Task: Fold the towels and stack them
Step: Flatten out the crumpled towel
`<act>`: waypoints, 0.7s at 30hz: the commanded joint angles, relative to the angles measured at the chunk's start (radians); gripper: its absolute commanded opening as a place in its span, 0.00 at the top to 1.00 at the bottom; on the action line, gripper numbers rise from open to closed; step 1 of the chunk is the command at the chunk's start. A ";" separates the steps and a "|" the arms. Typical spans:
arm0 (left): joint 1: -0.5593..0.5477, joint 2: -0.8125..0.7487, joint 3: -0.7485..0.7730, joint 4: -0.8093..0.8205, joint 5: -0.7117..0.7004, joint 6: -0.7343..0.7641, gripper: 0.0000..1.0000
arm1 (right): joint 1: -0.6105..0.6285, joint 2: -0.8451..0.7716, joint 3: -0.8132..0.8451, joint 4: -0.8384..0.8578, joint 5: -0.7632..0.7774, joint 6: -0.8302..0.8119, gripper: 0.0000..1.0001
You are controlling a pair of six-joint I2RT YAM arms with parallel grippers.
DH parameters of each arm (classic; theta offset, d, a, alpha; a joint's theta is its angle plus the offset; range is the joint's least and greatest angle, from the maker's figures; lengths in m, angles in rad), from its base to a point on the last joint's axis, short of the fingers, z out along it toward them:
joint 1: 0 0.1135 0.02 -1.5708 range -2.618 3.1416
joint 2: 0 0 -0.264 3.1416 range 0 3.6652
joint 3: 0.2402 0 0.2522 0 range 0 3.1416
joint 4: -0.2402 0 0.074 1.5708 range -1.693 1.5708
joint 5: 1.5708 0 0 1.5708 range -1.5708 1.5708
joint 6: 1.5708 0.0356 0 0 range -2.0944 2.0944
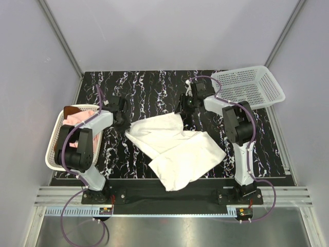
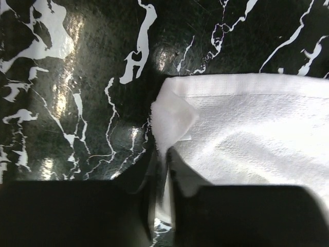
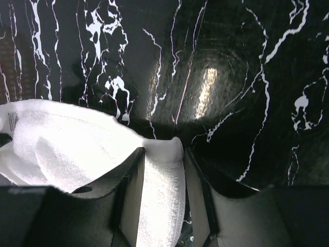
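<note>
The white towel (image 1: 175, 149) is lying crumpled to the right of the left basket (image 1: 51, 149), which is holding the pink towel (image 1: 77, 118). The left gripper (image 2: 162, 170) is pinching the towel's far corner nearest that basket with its fingers almost together. The right gripper (image 3: 163, 190) has its part-open jaws around the towel's edge farther off, likely so the 2 can stretch it flat.

The top view looks steeply down from high above the near edge and takes in the whole black marbled bench (image 1: 154, 87). The left wrist view sits low and very close, looking forward past the left jaws at a corner of the white towel (image 2: 257, 128). The right wrist view is just as close, facing another edge of it past the right jaws. All three share that towel and the bench.
</note>
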 commanded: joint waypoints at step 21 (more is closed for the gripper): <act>0.099 0.095 0.069 0.020 0.003 -0.004 0.64 | 0.002 0.044 0.077 -0.010 -0.013 -0.050 0.57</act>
